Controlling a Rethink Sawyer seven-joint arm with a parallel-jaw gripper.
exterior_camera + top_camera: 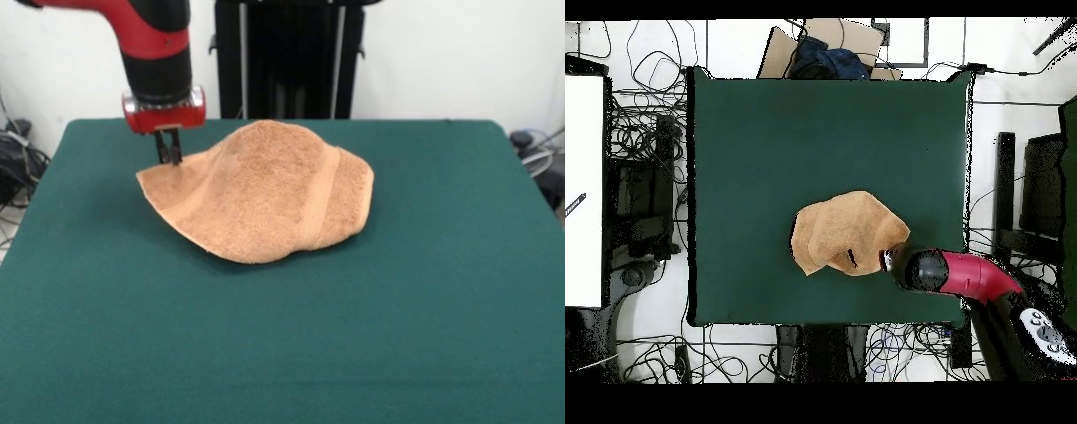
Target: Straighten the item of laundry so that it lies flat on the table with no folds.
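Observation:
The orange-tan towel (265,194) lies crumpled in a hump at the middle of the green table (371,336), with one layer folded over and a woven band running down its right part. My gripper (169,157) stands upright at the towel's far left corner. Its fingers are pressed together on the raised edge there. In the overhead view the towel (840,235) shows as an uneven, folded patch on the table (765,150). The red arm (950,272) reaches its right corner and covers the gripper.
The robot's black pedestal (290,57) stands behind the table's far edge. Cables and boxes lie on the floor around the table (650,200). A white board (585,190) is at the overhead view's left.

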